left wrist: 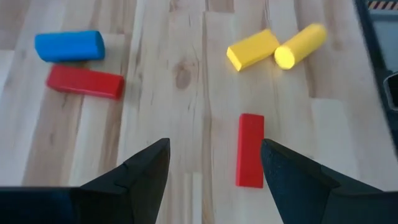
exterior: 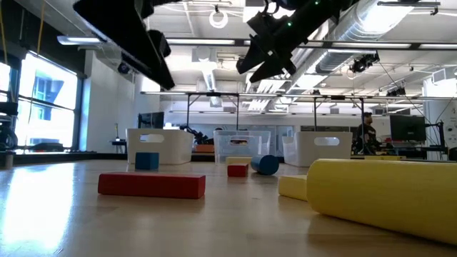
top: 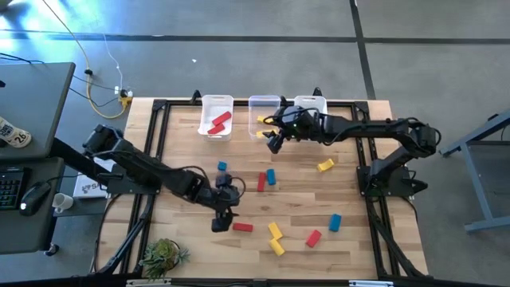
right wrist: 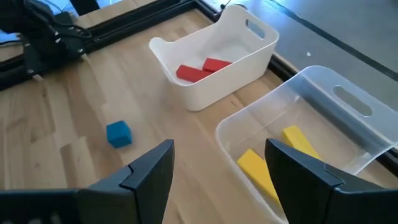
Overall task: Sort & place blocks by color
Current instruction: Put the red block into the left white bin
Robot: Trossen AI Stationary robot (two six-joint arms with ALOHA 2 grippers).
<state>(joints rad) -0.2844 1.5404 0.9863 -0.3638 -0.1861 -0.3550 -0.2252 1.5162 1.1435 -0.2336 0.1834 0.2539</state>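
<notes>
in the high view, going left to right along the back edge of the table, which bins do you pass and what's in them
White plastic bin holding red blocks → clear plastic bin holding yellow blocks, with the right claw hovering at its front edge → white plastic bin on the right, its contents hidden by the right arm.

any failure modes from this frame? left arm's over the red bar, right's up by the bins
1. The open left gripper is off-centre: the flat red rectangular block lies close to one finger, so closing may push or skew it rather than grip it.
2. The open right gripper hangs over the near rim of the clear plastic bin holding yellow blocks; dropping lower could catch that rim and shift the bin.
</notes>
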